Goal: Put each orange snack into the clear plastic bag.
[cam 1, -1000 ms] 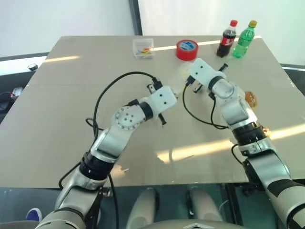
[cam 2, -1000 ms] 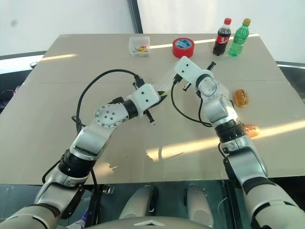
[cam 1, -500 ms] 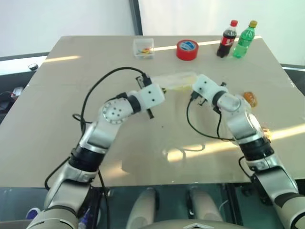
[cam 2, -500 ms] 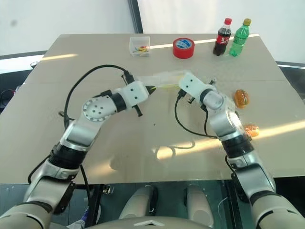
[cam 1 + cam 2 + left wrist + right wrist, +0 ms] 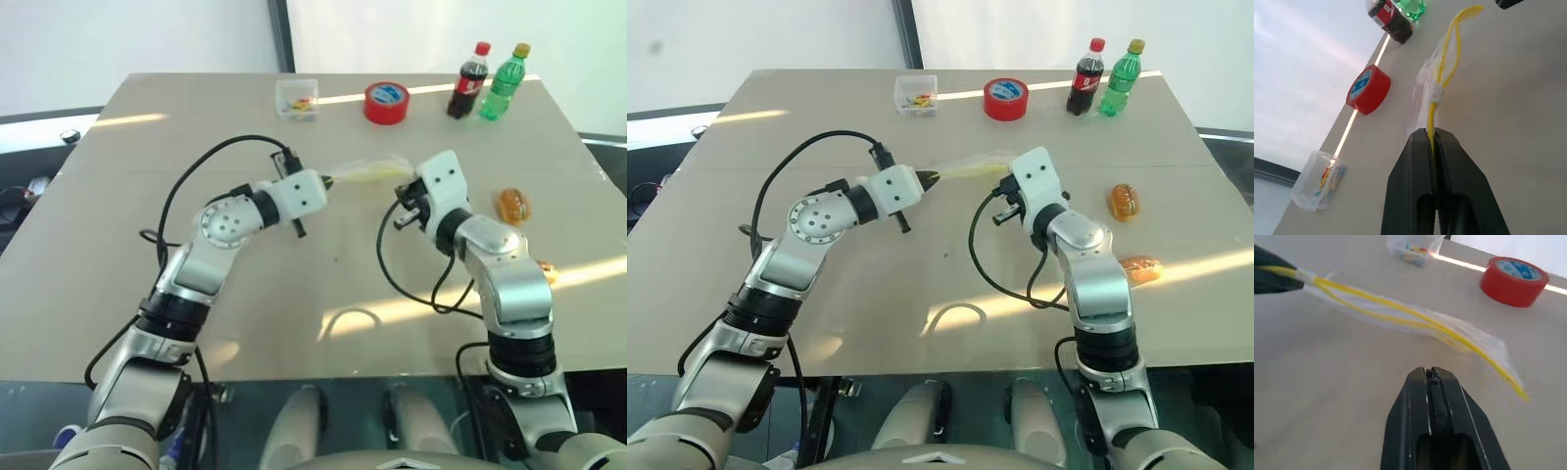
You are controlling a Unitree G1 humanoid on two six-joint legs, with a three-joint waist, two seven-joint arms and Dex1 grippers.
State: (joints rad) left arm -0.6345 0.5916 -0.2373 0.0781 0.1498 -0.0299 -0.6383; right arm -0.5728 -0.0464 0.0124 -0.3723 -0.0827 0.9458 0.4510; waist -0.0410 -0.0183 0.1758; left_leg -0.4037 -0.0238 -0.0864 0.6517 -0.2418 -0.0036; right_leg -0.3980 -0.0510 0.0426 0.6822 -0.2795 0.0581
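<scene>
Zero bagged: both glossy oval golden-orange snacks (image 5: 1124, 202) (image 5: 1140, 267) are lying out beyond the right gripper (image 5: 1430, 377).
Left gripper (image 5: 1432, 134): pinching the flat clear plastic bag (image 5: 1437, 73) by its yellow strip.
Right gripper: closing on nothing, just short of the bag.

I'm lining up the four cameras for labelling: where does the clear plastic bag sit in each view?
Left eye: clear plastic bag, mid-table, between the arms.
Right eye, same spot.
Left wrist, running from the fingers.
Right wrist, across the picture.
Shared landmark: red tape roll, beyond the bag.
</scene>
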